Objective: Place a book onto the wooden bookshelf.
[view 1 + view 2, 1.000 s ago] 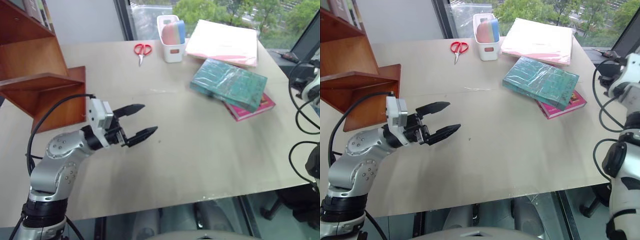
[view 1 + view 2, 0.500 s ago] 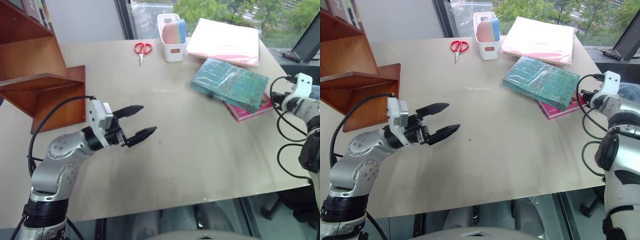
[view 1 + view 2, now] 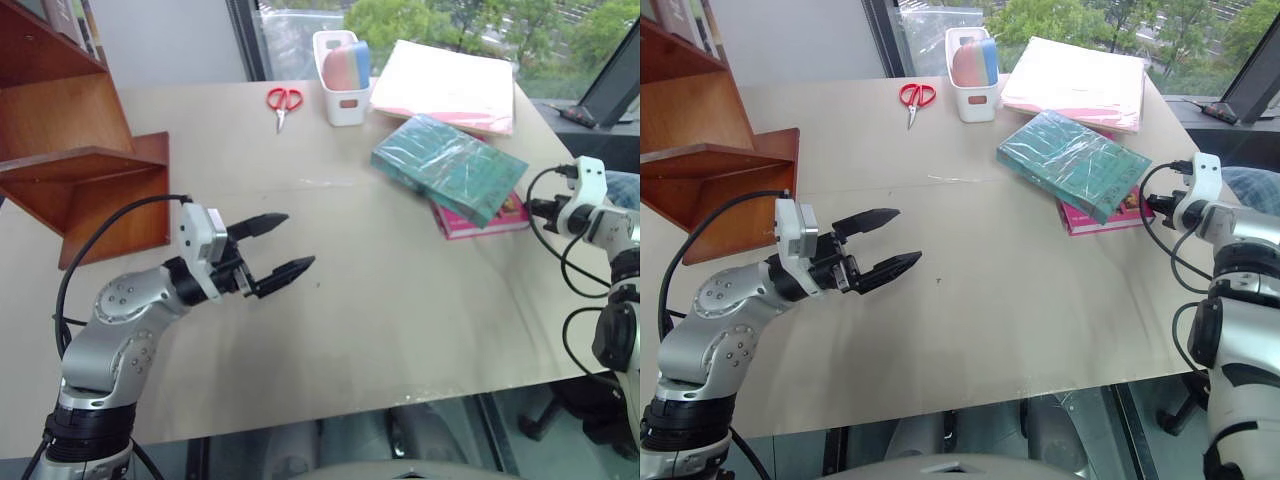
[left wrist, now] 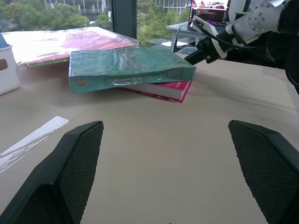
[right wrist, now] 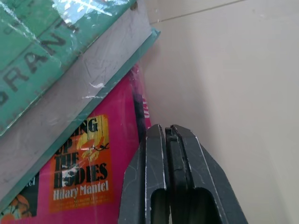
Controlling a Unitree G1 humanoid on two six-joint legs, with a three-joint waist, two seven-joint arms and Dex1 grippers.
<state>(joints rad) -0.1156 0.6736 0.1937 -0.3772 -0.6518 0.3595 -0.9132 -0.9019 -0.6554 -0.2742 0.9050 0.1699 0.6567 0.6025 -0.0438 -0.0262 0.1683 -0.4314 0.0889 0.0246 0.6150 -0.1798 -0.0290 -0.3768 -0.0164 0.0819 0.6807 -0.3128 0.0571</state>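
Currently, the pink book is lying nearest the closed right tool; the left tool is being held open.

the middle of the table lies bare between the left gripper, whose fingers stand wide apart above it, and the stacked books, so a hand could cross there freely. the green book lies on the pink book, and behind them, close by, lies the pink folder. the right gripper, fingers pressed together, sits at the pink book's outer corner, just beside the green book's overhanging edge. a white holder and red scissors crowd the far edge. the wooden bookshelf stands at the table's left, well apart from the books.
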